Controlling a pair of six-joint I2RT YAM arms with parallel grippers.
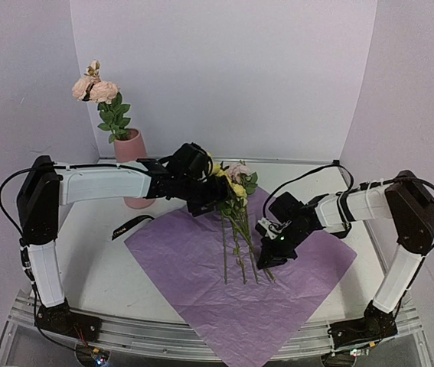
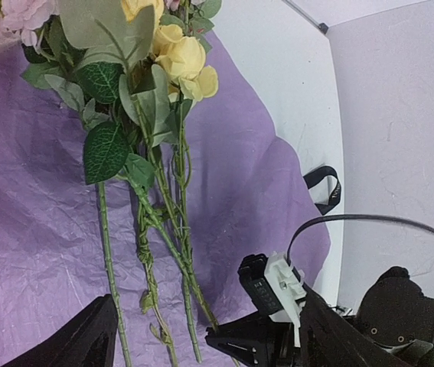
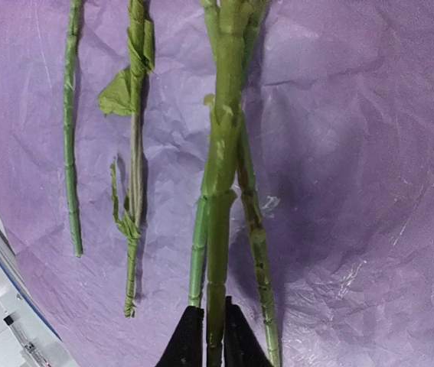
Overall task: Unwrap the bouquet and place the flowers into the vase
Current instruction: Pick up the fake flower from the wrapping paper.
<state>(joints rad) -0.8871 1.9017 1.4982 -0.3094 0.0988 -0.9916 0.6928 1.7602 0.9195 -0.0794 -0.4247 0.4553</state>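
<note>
Flowers [image 1: 238, 188] lie on one purple paper sheet [image 1: 194, 264]. The right gripper [image 3: 214, 325] is clamped on one green stem [image 3: 218, 222], with at least three more stems beside it. The left gripper [image 1: 210, 197] gapes over the blooms, and one pink vase [image 1: 131, 147] stands behind.

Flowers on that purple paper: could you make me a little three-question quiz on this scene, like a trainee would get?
1. True or false: the pink vase stands empty.
2. In the top view, on which side of the purple paper sheet does the black ribbon lie?
3. What does the right gripper pinch? A the black ribbon; B a green stem; C the paper sheet's edge.
Key: 1 false, pink blooms already stand in it. 2 both sides, on the white table. 3 B.
</note>
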